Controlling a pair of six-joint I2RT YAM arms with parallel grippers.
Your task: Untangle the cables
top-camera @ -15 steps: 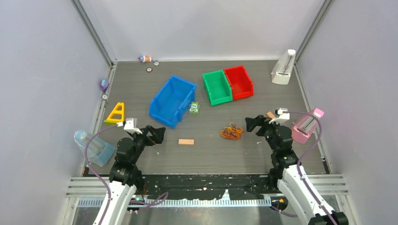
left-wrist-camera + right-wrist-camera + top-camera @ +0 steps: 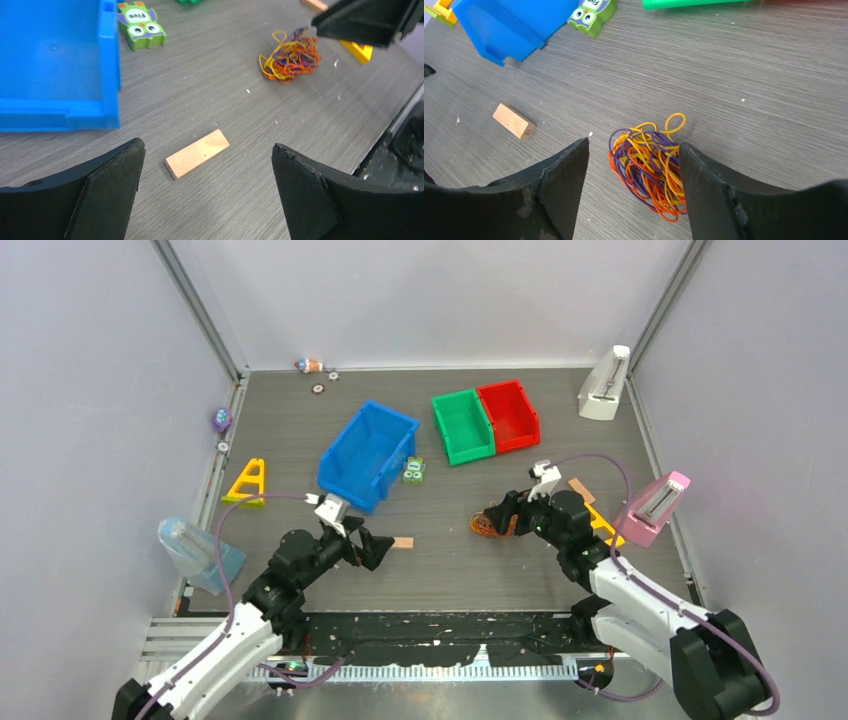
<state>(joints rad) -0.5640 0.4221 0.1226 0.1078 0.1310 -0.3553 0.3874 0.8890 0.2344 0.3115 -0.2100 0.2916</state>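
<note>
Right gripper [image 2: 632, 145], fingers fairly wide and empty, hovered over the orange, yellow and purple cable tangle [image 2: 646, 167] on the counter [image 2: 749, 75]; pinching a single outer loop would serve best. Left gripper [image 2: 207, 145], fingers fully wide, hung over a wooden block [image 2: 196, 153].

Plain pale grey walls [image 2: 430, 300] enclose a dark grey wood-grain tabletop [image 2: 450, 570] under even light.

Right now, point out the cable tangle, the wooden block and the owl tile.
cable tangle [image 2: 646, 167], right wrist view, centre
wooden block [image 2: 196, 153], left wrist view, top face
owl tile [image 2: 136, 31], left wrist view, eyes
</note>
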